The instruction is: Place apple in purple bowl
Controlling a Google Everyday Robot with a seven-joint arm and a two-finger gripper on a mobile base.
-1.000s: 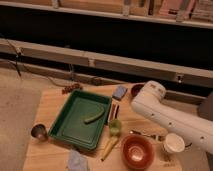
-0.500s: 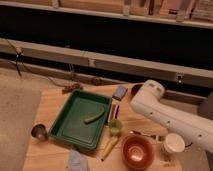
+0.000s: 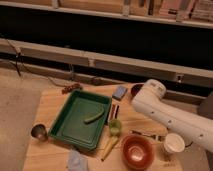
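Matt wood table, glossy green plastic tray, metal cup, smooth white arm hiding the pincer

Wooden surface bearing a green tray with a curved green piece inside; orange-red bowl beside white cup; metal cup left; hand hidden behind white arm.

High camera looks down at table; hand unseen.

Pale wooden table, grey floor, perhaps dark shelving behind.
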